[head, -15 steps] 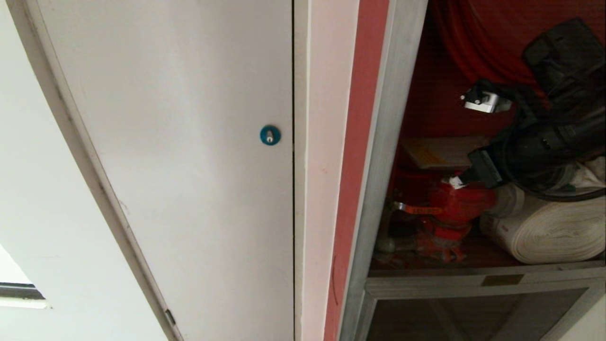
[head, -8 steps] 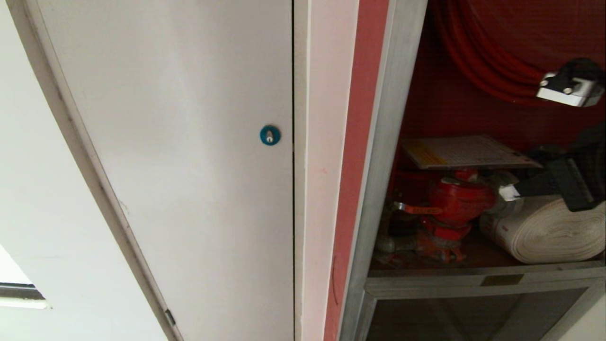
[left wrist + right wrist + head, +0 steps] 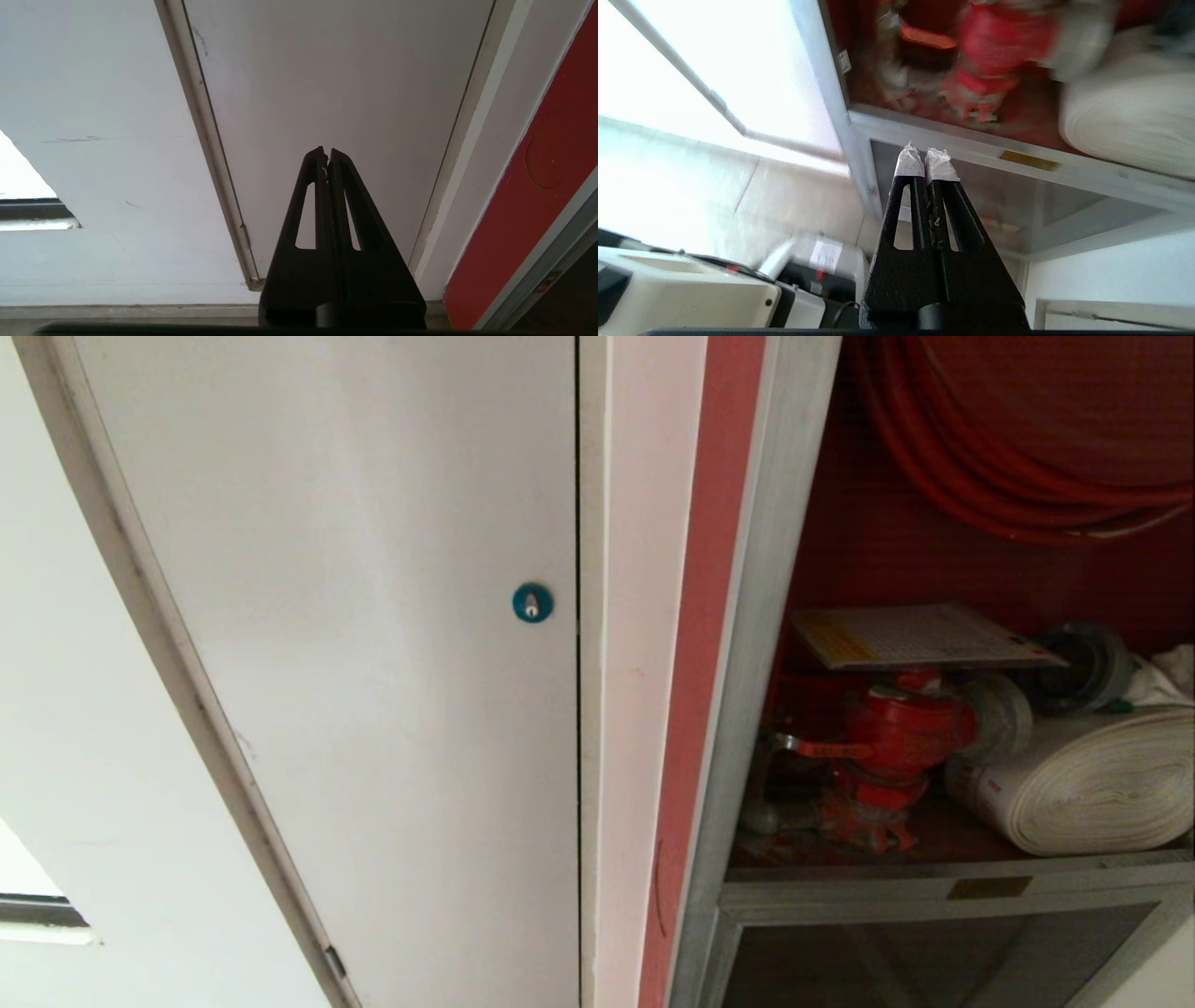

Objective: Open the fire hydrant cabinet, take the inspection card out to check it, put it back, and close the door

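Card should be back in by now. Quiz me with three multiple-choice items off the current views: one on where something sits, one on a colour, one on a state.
1. Where does the inspection card lie?
A. flat on top of the red valve
B. on the cabinet floor
C. clamped in the right gripper

2. What colour is the round lock on the white door?
A. red
B. blue
C. yellow

3. How is the right gripper?
A. shut on the card
B. wide open
C. shut and empty

Answers:
1 A, the head view shows the card resting level above the valve, beside the rolled white hose.
2 B, a blue disc sits near the door's edge.
3 C, the right wrist view shows the taped tips together with nothing between them, in front of the fire hydrant cabinet.
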Motion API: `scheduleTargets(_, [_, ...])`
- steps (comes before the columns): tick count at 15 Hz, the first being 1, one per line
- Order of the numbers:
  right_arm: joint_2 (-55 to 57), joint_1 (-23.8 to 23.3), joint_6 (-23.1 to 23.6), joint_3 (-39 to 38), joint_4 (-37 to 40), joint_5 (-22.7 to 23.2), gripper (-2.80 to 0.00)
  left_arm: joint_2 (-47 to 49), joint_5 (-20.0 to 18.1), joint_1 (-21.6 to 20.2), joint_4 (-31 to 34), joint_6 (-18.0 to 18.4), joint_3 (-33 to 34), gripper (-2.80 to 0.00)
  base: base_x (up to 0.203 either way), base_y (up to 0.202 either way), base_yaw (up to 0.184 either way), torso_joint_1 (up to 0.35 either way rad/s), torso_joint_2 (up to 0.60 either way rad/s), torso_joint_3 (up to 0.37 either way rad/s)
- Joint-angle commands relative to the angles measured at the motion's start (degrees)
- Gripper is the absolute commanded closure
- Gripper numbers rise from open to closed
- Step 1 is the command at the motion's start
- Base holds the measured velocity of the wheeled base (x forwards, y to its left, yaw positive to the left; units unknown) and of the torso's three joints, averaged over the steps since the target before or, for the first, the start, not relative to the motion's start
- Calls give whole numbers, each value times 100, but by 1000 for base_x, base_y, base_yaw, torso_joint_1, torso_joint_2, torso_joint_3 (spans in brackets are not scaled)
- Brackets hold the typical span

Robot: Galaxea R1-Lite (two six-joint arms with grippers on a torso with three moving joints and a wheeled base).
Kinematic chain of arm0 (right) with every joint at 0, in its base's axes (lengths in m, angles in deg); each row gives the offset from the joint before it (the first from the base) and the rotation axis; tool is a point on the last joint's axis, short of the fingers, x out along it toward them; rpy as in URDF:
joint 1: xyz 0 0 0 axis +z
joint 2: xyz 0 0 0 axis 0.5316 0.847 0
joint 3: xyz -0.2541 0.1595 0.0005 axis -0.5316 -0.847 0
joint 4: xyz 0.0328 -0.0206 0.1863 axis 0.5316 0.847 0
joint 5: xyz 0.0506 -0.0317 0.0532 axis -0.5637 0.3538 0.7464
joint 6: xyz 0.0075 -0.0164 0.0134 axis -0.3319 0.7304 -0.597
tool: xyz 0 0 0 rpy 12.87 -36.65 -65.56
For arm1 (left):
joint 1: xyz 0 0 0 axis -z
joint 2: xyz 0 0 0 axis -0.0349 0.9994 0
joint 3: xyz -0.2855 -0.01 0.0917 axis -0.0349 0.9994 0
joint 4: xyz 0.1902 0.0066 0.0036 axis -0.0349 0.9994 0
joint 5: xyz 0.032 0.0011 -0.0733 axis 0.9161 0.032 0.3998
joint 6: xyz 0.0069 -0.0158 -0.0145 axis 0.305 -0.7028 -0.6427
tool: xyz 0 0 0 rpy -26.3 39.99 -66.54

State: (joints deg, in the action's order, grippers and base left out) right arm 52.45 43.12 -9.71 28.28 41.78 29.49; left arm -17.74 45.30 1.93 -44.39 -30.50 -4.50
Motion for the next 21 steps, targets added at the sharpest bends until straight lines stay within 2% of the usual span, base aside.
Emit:
scheduleTargets(1, [-984, -60, -30, -26, 153, -143, 0, 4, 1, -1, -2, 0, 9, 0, 0, 0, 0, 0, 0, 0])
scheduleTargets(4, [-1995, -198, -55, -52, 668, -349, 0, 4, 1, -2, -2, 0, 9, 0, 0, 0, 0, 0, 0, 0])
scheduleTargets(7, [-2957, -628, -60, -219, 1145, -387, 0, 4, 1, -1, -2, 0, 9, 0, 0, 0, 0, 0, 0, 0])
scheduleTargets(10, [-3767, -789, -72, -832, 1233, -392, 0, 4, 1, -1, -2, 0, 9, 0, 0, 0, 0, 0, 0, 0])
scheduleTargets(13, [-4569, -993, -90, -1986, 902, -364, 0, 4, 1, -1, -2, 0, 9, 0, 0, 0, 0, 0, 0, 0])
scheduleTargets(15, [-4925, -1021, -105, -3176, -18, -356, 0, 4, 1, -1, -2, 0, 9, 0, 0, 0, 0, 0, 0, 0])
scheduleTargets(19, [-5164, -1045, -261, -6026, -3531, -367, 0, 4, 1, -1, -2, 0, 9, 0, 0, 0, 0, 0, 0, 0])
scheduleTargets(21, [-5209, -1051, 9, -7246, -4950, -335, 0, 4, 1, -1, -2, 0, 9, 0, 0, 0, 0, 0, 0, 0])
